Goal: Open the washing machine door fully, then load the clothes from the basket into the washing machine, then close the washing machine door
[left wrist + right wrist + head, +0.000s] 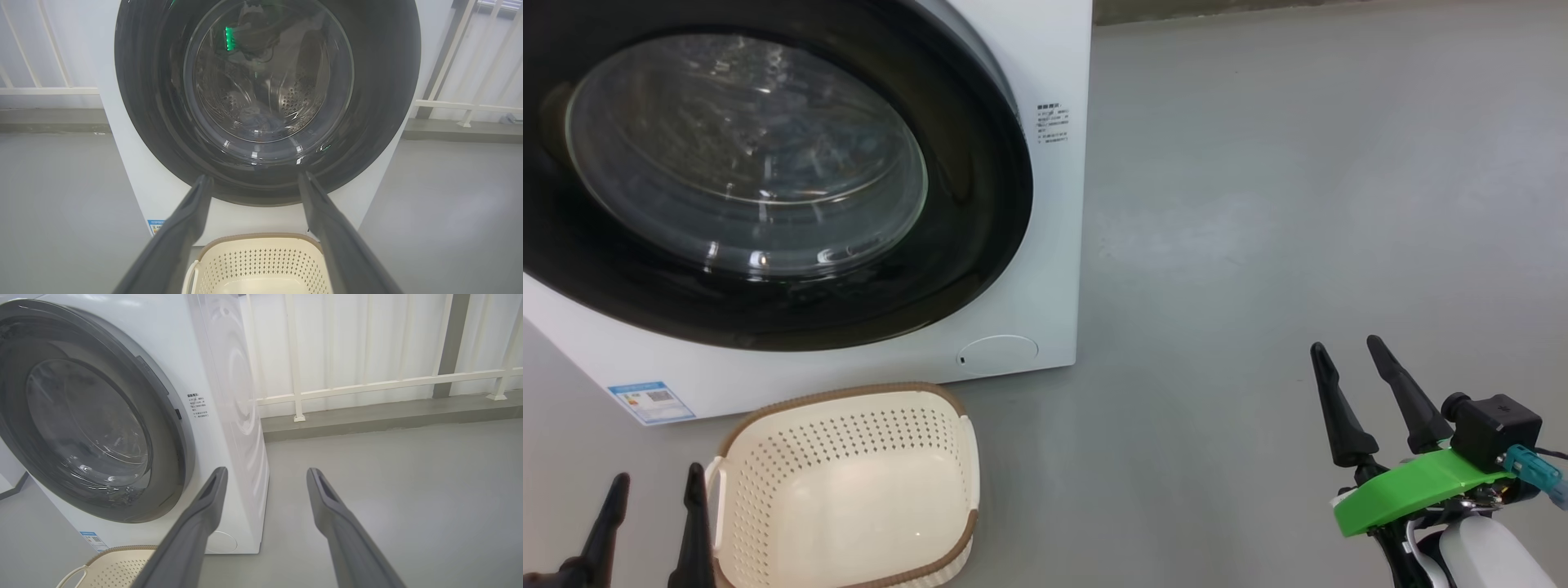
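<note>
The washer (1045,245) stands at the left with its door (980,204) shut flush against the white front, the black rim nearly reaching the cabinet's right edge. Right of that edge the grey floor (1258,204) lies wide and bare, and in the right wrist view it runs back to a low kerb (367,420) under a white railing (367,384). The basket (849,394) sits on the floor just before the washer's foot, below the door's lower rim, with no floor showing between the two. Its bare cream bottom shows. A round flap (996,355) sits low on the front, near the right corner, and a blue label (652,400) low at the left.

Through the glass in the left wrist view, bluish cloth (255,118) lies low in the drum, too dim to make out any print.

The left gripper (658,474) hangs by the basket's left end, fingers spread wide and holding nothing. Its inner finger is just beside the white handle, and I cannot tell whether they touch. From its wrist the fingers point at the door's lower rim, short of it. The right gripper (1345,343) is well off to the right over bare floor, jaws apart, touching nothing.
</note>
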### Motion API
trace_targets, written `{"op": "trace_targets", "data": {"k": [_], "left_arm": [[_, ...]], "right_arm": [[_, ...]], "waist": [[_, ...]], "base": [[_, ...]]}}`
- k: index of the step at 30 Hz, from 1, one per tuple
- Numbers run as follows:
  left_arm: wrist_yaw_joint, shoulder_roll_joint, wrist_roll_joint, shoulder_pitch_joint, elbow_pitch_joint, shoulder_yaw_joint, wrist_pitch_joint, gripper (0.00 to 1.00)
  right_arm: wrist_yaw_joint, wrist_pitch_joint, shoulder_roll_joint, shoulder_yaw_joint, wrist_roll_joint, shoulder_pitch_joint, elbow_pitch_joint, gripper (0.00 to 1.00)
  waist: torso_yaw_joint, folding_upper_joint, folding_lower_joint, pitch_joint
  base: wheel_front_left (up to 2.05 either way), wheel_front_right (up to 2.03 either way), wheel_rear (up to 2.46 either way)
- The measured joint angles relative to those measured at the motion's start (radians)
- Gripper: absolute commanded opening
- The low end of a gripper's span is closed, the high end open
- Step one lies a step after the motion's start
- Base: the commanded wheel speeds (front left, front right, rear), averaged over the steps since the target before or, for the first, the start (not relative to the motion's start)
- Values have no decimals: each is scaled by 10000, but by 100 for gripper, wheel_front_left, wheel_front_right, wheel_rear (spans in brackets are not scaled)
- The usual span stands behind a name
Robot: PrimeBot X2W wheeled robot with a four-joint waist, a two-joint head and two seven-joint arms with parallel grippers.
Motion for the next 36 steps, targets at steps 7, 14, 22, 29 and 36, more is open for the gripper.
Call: {"op": "trace_targets", "data": {"k": [7, 14, 22, 29, 36], "left_arm": [[0, -29, 25, 197, -8, 180, 0, 100], [0, -31, 100, 197, -15, 280, 0, 100], [0, -96, 201, 196, -13, 370, 0, 100], [0, -127, 303, 196, -13, 401, 0, 100], [0, -234, 491, 197, 59, 420, 2, 0]], "right_arm": [[0, 0, 2, -98, -2, 40, -42, 100], [0, 0, 6, -224, -2, 41, -94, 100], [0, 0, 13, -232, -4, 41, -117, 100], [0, 0, 15, -228, -4, 41, -117, 100], [2, 2, 52, -221, -4, 46, -27, 0]], "waist": [[-51, 0, 0, -66], [-65, 0, 0, -27], [-37, 0, 0, -9], [-19, 0, 0, -47], [-20, 0, 0, -109]], "base": [[0, 0, 0], [0, 0, 0], [0, 0, 0], [0, 0, 0], [0, 0, 0]]}}
